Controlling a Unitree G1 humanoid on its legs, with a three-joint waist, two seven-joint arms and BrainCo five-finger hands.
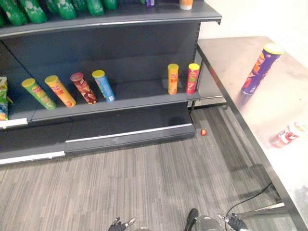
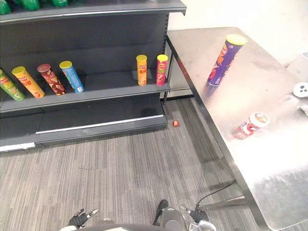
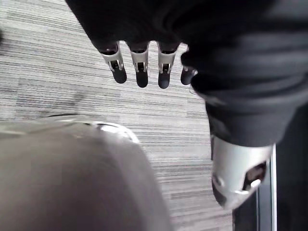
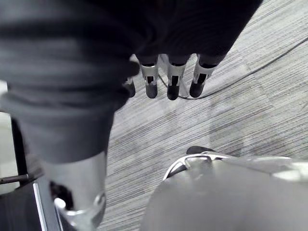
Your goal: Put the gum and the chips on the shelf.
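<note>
I see my left hand (image 3: 140, 62) and right hand (image 4: 173, 77) low over ribbed grey carpet (image 2: 120, 173), fingers straight and apart, holding nothing. The tall purple chips tube (image 2: 224, 60) stands near the far edge of the brushed-steel table (image 2: 269, 163). The squat red-and-white gum tub (image 2: 251, 125) stands upright by the carpet-side edge. On the dark metal shelf (image 2: 106, 86), yellow (image 2: 141, 70) and red (image 2: 161, 70) tubes stand at the right end.

Chip cans on middle shelf (image 1: 139, 92): six; green can (image 1: 38, 94), orange can (image 1: 61, 91), maroon can (image 1: 84, 89), blue can (image 1: 104, 86), yellow can (image 1: 173, 79), pink can (image 1: 192, 78); purple chip can (image 1: 260, 69) on steel table (image 1: 231, 62): one; seven cans in all; gum tub (image 1: 288, 134) on table: one; small red item (image 1: 203, 132) on floor (image 1: 144, 183): one; green bottles (image 1: 29, 12) on top shelf (image 1: 144, 18): cut off at edge, count unclear.
</note>
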